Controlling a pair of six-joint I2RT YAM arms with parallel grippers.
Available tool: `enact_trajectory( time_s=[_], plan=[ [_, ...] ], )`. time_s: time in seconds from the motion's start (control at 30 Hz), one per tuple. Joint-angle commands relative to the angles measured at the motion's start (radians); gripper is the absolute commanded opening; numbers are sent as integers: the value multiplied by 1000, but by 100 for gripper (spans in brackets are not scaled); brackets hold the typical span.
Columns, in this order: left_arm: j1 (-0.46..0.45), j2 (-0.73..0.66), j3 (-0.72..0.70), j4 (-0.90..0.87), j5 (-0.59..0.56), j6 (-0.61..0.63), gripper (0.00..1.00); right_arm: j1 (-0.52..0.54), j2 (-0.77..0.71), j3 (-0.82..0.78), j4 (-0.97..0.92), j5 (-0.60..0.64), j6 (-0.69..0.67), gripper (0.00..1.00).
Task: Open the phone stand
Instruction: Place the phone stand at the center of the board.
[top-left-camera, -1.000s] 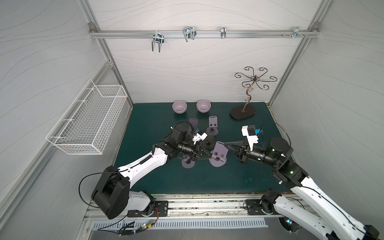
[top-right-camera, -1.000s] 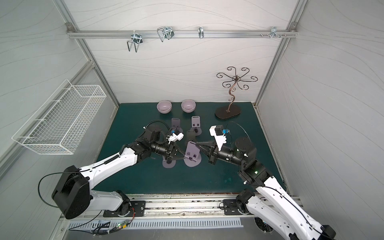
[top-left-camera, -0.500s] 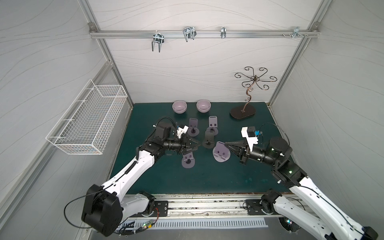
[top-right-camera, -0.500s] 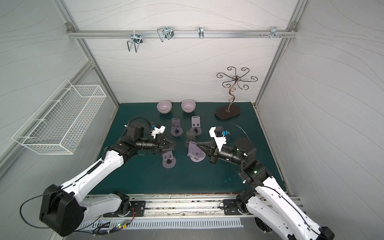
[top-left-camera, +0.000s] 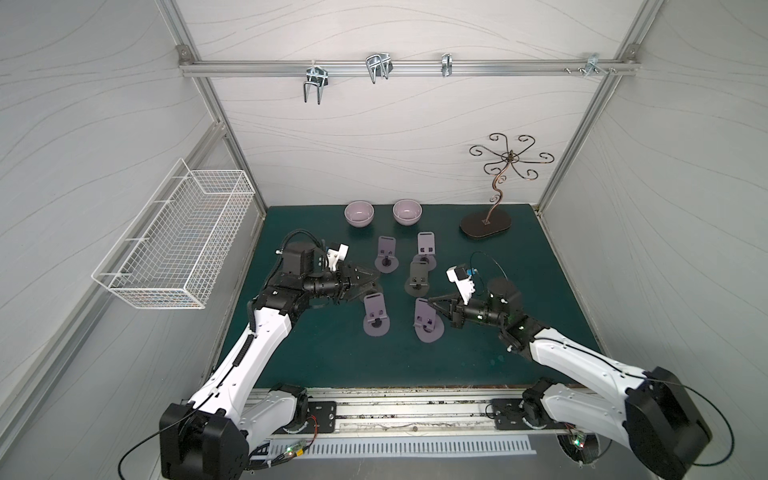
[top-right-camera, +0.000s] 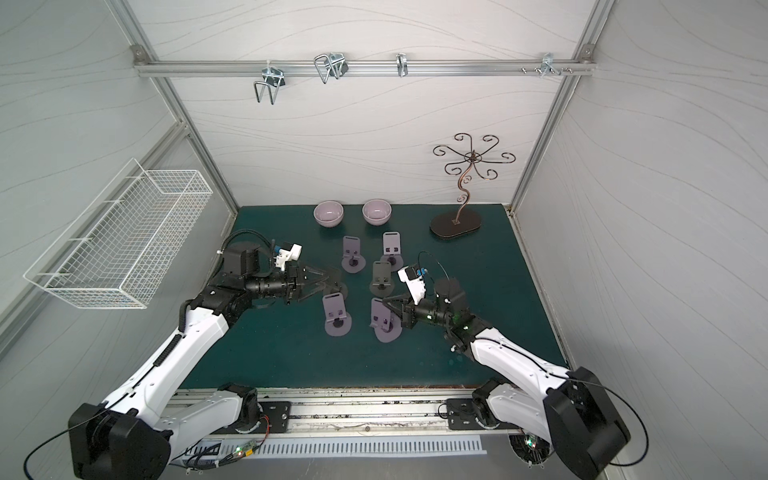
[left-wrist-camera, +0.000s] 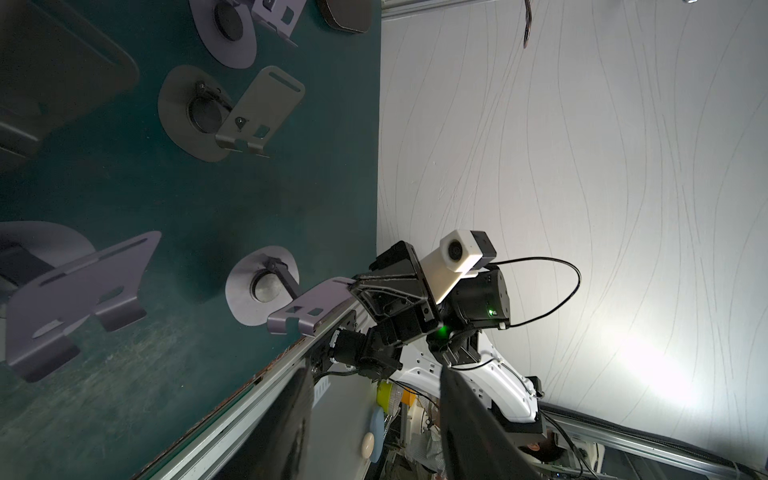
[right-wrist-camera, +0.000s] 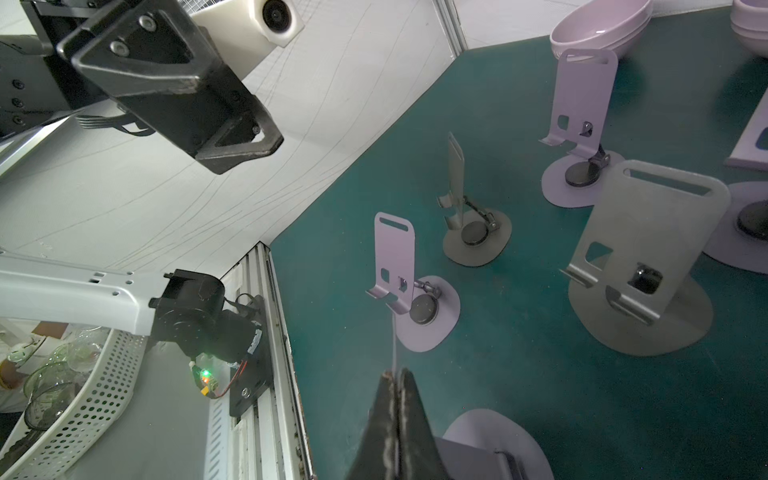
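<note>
I judge the phone stand (top-left-camera: 427, 321) to be thin, stiff sheet metal: light, smooth-painted and likely slippery under the pads. I'd expect its friction hinge to resist harder than the base can hold itself down, so the base may lift or skate when the plate is pulled. The best hold looks to be the plate's top edge by the slot, with the base disc pinned.

The stand is lilac-grey, with a rounded base disc, a dark round puck, a short hinged arm and a slotted back plate with a hooked lip, raised at a tilt. It sits mid-tabletop, toward the front edge.

My right hand (top-left-camera: 435, 300) is clamped on that top edge, and its wrist view shows the plate edge-on between closed fingers (right-wrist-camera: 413, 428). A second lilac stand (top-left-camera: 376, 316) stands just beside it. My left hand (top-left-camera: 369, 276) hangs with its fingers apart and empty, further toward the tabletop's left edge.
</note>
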Motion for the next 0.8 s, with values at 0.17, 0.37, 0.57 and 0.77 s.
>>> enact_trajectory(
  time_s=[0.17, 0.37, 0.57, 0.77],
  plan=[
    [13, 20, 21, 45, 6, 13, 51, -79, 295, 64, 328, -181, 75, 0],
    [21, 49, 28, 61, 8, 17, 51, -109, 455, 129, 394, -263, 115, 0],
    [23, 72, 19, 69, 9, 23, 52, -109, 484, 148, 294, -225, 46, 0],
    [22, 68, 15, 75, 12, 21, 52, -109, 498, 203, 162, -213, -4, 15]
  ],
)
